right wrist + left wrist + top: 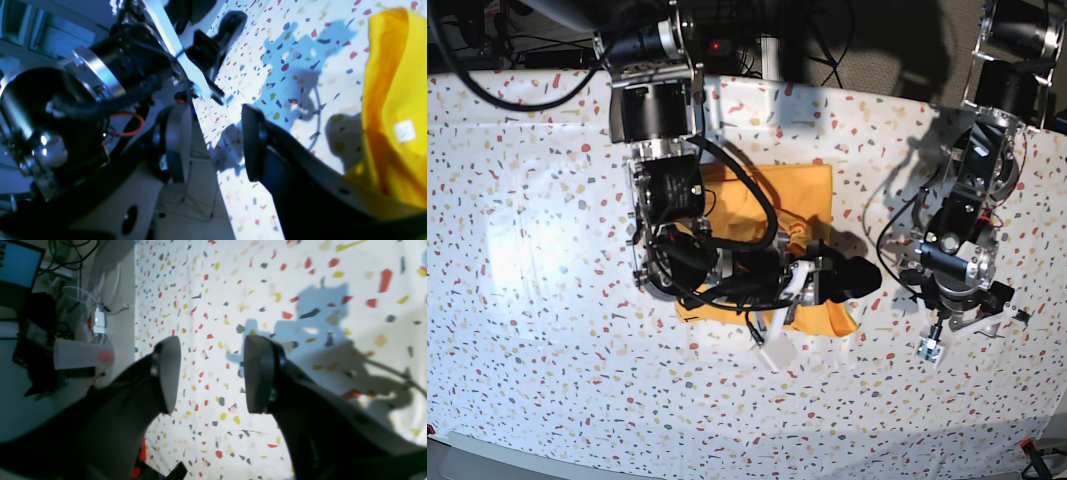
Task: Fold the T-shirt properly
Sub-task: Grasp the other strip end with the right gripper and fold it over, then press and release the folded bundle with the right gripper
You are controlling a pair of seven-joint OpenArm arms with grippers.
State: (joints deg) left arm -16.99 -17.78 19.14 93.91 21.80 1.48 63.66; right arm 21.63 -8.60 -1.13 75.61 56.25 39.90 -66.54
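Orange-yellow T-shirt folded, rumpled, right gripper agape, empty, left gripper wide

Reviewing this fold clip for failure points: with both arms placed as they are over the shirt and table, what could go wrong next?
1. The right gripper is open with nothing between its jaws, high above the yellow fold of the T-shirt. Coming down, it may snag and undo the fold.
2. The right arm's cables hang over the T-shirt and could drag the cloth.
3. The left gripper is open over bare tablecloth, away from the shirt, so it could not steady the fabric.
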